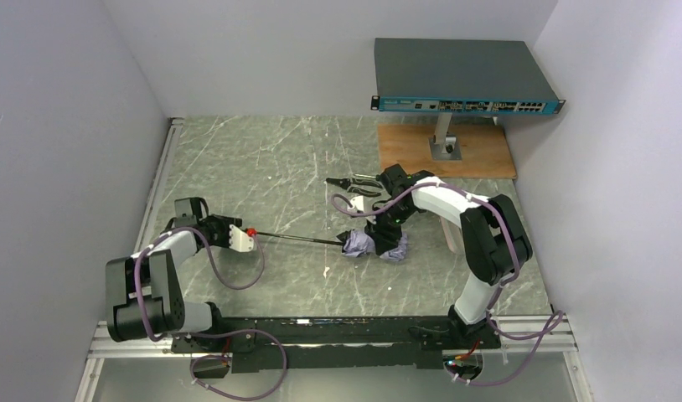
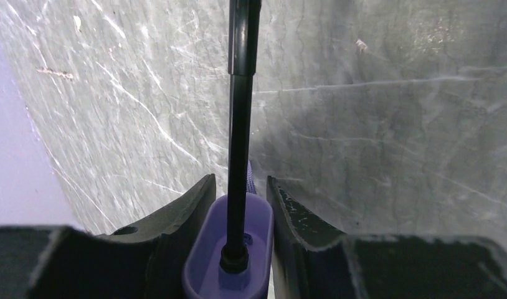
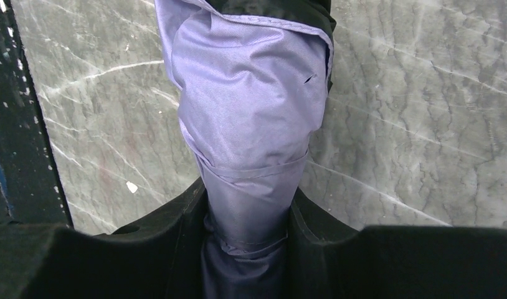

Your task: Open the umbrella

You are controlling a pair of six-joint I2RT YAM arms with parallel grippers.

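The umbrella lies across the middle of the table. Its thin black shaft (image 1: 297, 239) is drawn out between the two arms. My left gripper (image 1: 247, 240) is shut on the small lilac handle (image 2: 229, 252), with the shaft (image 2: 240, 112) running straight away from the fingers. My right gripper (image 1: 378, 239) is shut on the bunched lilac canopy fabric (image 3: 251, 124), which shows as a crumpled bundle (image 1: 359, 244) in the top view. Black lining (image 3: 282, 9) shows at the canopy's far end. The canopy stays folded.
A black tool like pliers (image 1: 354, 186) lies just behind the right gripper. A wooden board (image 1: 480, 155) with a metal stand (image 1: 443, 138) carrying a network switch (image 1: 459, 79) sits at the back right. White walls close in left, back and right.
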